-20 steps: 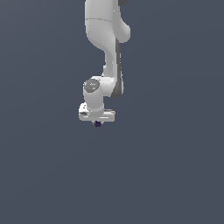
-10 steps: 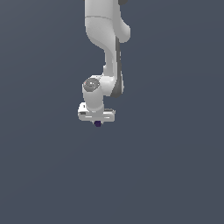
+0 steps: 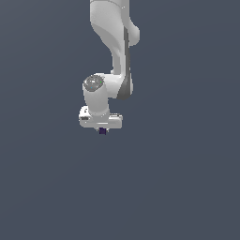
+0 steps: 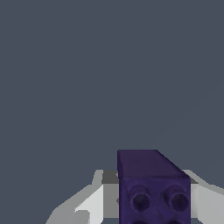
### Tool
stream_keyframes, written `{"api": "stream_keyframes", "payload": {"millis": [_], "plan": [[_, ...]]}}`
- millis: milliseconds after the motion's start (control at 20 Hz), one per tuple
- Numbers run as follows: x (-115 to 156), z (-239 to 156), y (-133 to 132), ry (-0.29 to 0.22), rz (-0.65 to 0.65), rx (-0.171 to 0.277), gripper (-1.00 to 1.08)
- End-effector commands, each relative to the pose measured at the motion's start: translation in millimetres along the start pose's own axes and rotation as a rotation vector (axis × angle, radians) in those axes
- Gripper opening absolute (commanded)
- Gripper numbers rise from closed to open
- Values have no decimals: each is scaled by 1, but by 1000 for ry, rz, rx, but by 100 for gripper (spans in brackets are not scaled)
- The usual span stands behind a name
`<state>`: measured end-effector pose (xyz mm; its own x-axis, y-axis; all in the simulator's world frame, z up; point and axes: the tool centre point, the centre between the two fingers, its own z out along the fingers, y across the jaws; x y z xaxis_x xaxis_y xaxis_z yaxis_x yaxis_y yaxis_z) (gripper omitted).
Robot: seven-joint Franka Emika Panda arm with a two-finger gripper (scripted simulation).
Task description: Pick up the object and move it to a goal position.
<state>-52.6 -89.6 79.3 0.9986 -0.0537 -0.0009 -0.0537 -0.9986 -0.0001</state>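
The object (image 3: 102, 131) is a tiny dark purple block peeking out under the white hand of the arm in the exterior view. My gripper (image 3: 102, 130) is shut on it, and the fingers are mostly hidden behind the hand. In the wrist view the object (image 4: 151, 186) fills the space between the white fingers (image 4: 89, 203), showing round holes on its facing side. The block hangs in the air with the gripper, away from any surface I can make out.
Only a plain dark grey-blue background surrounds the arm (image 3: 115, 51) in both views. No goal marker, table edge or other object shows.
The gripper with the purple block has shifted slightly to the left in the exterior view; the arm's pose looks visibly different from one second ago.
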Motion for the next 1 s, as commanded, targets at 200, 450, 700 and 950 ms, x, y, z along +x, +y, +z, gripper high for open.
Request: {"api": "stream_keyframes", "payload": {"millis": [200,450,700,950], "plan": [[26,-56,4,1,0,-1,-100],[48,-101,7,1,0,-1,-100],[70,-146,9,1,0,-1,-100],[89,-184,12,1,0,-1,-100]]}}
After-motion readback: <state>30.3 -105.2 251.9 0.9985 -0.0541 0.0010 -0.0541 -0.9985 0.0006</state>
